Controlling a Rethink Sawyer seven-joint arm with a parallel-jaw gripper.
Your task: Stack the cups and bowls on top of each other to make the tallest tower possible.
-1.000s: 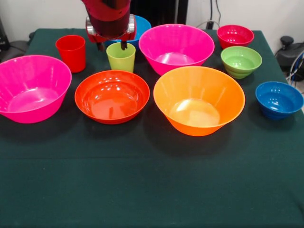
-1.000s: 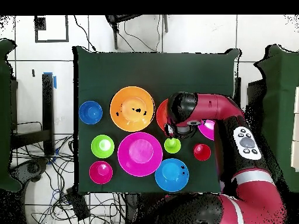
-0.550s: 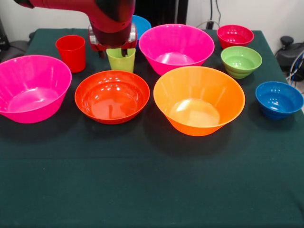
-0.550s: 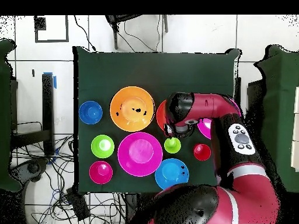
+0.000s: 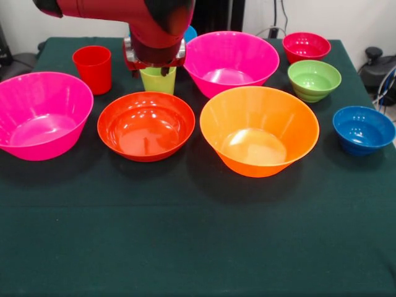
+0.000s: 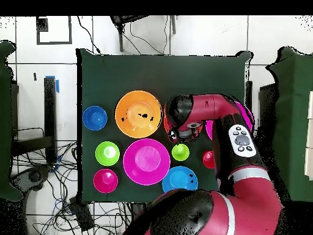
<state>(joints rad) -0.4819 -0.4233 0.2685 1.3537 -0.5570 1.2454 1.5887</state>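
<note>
One lime green cup [image 5: 157, 80] — directly under the pincer [image 5: 153, 69].

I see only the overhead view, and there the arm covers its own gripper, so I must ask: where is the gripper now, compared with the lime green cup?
Observer: In the front view the gripper is down at the rim of the lime green cup, and the cup stands upright on the table.
Operator: Thank you. The arm also hides most of the red-orange bowl from me. Is there anything inside it?
Observer: No. The front view shows the red-orange bowl whole, and it is empty.
</note>
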